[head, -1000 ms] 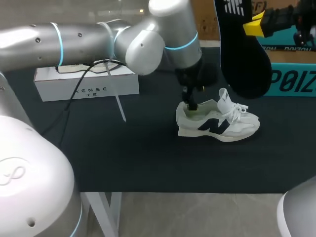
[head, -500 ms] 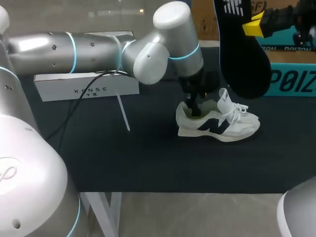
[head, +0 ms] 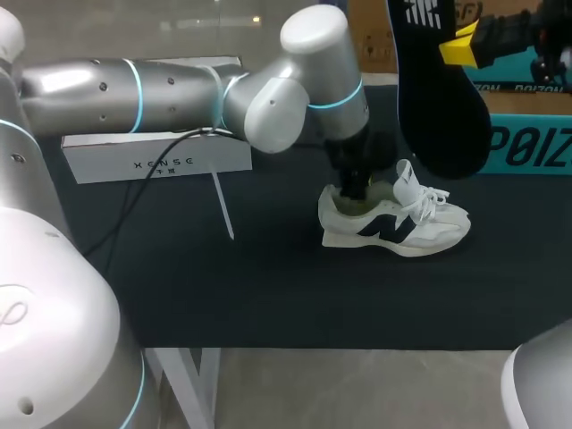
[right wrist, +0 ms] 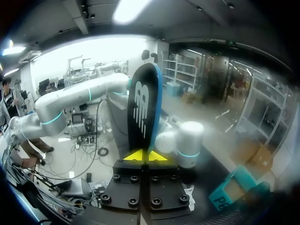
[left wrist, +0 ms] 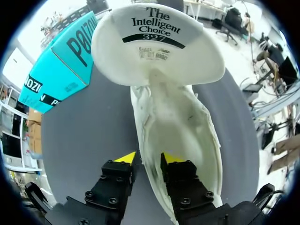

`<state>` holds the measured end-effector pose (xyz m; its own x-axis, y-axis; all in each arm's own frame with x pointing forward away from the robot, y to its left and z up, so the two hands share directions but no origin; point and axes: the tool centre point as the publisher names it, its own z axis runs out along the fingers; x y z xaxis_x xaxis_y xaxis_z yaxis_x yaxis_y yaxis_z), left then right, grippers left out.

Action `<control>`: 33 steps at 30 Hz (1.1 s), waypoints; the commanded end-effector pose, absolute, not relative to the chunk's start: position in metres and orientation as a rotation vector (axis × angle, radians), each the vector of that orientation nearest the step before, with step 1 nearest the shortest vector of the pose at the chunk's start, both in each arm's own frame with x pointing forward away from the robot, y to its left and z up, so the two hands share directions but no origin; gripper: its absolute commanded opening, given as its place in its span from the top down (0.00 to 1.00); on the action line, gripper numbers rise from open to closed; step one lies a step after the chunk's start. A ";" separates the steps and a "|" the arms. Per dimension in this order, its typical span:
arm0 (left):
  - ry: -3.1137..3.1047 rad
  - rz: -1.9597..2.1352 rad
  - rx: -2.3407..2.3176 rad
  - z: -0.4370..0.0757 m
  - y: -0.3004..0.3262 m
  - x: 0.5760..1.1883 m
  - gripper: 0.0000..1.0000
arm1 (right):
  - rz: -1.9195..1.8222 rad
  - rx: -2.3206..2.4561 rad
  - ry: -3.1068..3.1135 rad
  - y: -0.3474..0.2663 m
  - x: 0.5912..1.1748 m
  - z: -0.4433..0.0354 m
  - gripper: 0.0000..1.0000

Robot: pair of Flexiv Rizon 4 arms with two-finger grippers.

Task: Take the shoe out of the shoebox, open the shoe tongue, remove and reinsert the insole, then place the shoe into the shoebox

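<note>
A white shoe [head: 398,222] with a dark logo lies on the black table, toe to the right. My left gripper [head: 355,188] is at its heel opening. In the left wrist view one finger sits inside the shoe [left wrist: 183,122] and the other outside. The left gripper [left wrist: 147,158] is closing on the collar wall between them. Ahead of the fingers the tongue [left wrist: 159,47] stands folded up and open. High at the back right, my right gripper [head: 460,45] is shut on the black insole [head: 442,98]. The right wrist view shows the insole [right wrist: 143,110] upright between the closed yellow tips [right wrist: 146,156].
The teal shoebox [head: 527,147] stands at the back right behind the shoe, also seen beyond the tongue as the teal box [left wrist: 61,61]. A white box [head: 156,154] sits at the back left with a cable and a white strip beside it. Bare black mat lies in front of the shoe.
My left arm has shifted right and sunk to the heel opening, and its fingers are closing on the collar wall. The right arm and insole have not moved.
</note>
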<state>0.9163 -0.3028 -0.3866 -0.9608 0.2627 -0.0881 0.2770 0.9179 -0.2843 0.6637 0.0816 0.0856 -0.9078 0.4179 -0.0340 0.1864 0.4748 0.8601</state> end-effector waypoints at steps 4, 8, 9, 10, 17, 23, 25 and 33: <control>3.033 -0.454 0.418 -0.389 -0.300 0.915 1.00 | 1.399 0.520 2.492 0.083 0.667 0.087 1.00; 3.037 -0.457 0.420 -0.391 -0.300 0.914 1.00 | 1.399 0.520 2.492 0.083 0.667 0.087 1.00; 3.037 -0.457 0.420 -0.391 -0.300 0.914 1.00 | 1.399 0.520 2.492 0.083 0.667 0.087 1.00; 3.037 -0.458 0.420 -0.392 -0.300 0.914 1.00 | 1.399 0.520 2.492 0.083 0.667 0.087 1.00; 3.037 -0.462 0.429 -0.391 -0.299 0.913 1.00 | 1.399 0.520 2.492 0.083 0.667 0.087 1.00; 3.025 -0.453 0.449 -0.380 -0.298 0.907 1.00 | 1.399 0.520 2.492 0.083 0.667 0.087 1.00; 3.014 -0.458 0.452 -0.375 -0.297 0.905 1.00 | 1.399 0.520 2.492 0.083 0.667 0.087 1.00; 2.997 -0.493 0.450 -0.357 -0.290 0.901 1.00 | 1.399 0.520 2.492 0.083 0.667 0.087 1.00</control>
<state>0.9059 -0.2999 -0.3677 -0.9550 0.2761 -0.1083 0.2962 0.9063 -0.3015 0.6642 0.0814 0.0856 -0.9086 0.4164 -0.0335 0.1859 0.4748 0.8602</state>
